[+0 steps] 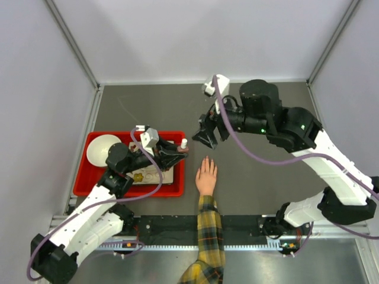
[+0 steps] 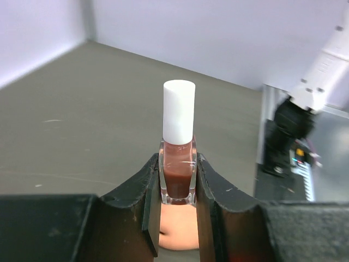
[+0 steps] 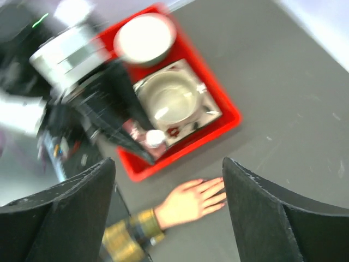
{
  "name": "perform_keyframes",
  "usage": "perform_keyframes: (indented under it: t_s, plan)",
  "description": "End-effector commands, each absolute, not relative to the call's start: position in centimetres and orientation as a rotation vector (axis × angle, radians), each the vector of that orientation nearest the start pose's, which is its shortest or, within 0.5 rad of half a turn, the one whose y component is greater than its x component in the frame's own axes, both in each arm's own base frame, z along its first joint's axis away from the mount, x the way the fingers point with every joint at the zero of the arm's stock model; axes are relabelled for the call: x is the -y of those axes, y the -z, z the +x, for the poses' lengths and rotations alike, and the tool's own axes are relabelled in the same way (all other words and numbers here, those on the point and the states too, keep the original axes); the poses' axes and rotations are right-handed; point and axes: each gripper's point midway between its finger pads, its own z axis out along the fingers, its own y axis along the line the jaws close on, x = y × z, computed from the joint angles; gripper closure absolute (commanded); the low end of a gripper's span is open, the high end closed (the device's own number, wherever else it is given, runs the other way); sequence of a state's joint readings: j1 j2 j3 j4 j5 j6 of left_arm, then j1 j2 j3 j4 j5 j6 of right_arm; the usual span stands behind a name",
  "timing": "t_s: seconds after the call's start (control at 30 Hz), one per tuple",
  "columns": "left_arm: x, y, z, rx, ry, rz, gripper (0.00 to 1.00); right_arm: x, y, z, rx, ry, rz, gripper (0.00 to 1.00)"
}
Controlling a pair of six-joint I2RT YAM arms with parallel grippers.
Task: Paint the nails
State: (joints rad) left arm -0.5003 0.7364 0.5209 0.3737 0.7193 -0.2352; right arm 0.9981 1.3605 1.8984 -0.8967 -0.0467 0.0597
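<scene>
Painting hasn't started as far as I can see. Starting at the near edge, a plaid sleeve [image 1: 207, 236] leads up to the hand [image 1: 206, 177], which lies flat on the worktop [image 1: 254, 183] and points away from the arm bases. The nails [image 1: 206, 160] are at its far tips and way too small to show any colour (I'd guess bare, but that's only a guess).

Just left of the hand and a touch farther out, the left fingers [image 2: 146, 207] are clamped tight on an upright bottle of reddish-brown polish [image 2: 178, 174], white cap [image 2: 179, 112] still on. From the left wrist a bit of the hand peeks out below the bottle. From overhead the bottle is near the nails but apart from them. There's also a red tray [image 1: 83, 180] left of the hand.

Farthest out, beyond the hand's tips, the right fingers [image 3: 272, 213] hang spread wide with nothing in them. From the right wrist the hand shows in the gap between them, lower down.

Pretty much everything's left to do: cap off, brush out, all five nails.
</scene>
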Motion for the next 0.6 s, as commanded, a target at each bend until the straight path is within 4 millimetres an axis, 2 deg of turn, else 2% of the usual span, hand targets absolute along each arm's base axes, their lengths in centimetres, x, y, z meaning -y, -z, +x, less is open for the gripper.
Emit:
perform_keyframes:
  t_s: [0.0,0.2,0.27,0.43,0.57]
  plan:
    - [25.3,-31.5,15.3,-1.191,1.253,0.973,1.0,-33.4,-39.7,15.0,-1.651,-0.902,-1.382,0.25]
    - [25.4,-31.5,14.8,-1.185,1.287,0.998,1.0,-34.8,-38.0,14.2,-1.671,-0.986,-1.477,0.47]
    - [25.5,-31.5,14.5,-1.184,1.303,1.001,1.0,-35.1,-37.2,14.4,-1.693,-0.977,-1.489,0.47]
    - [25.4,-31.8,14.2,-1.166,1.317,1.007,1.0,-35.2,-36.6,15.4,-1.714,-0.929,-1.47,0.46]
    - [25.4,-31.9,14.0,-1.158,1.317,1.01,1.0,-35.2,-36.1,15.6,-1.728,-0.917,-1.471,0.53]
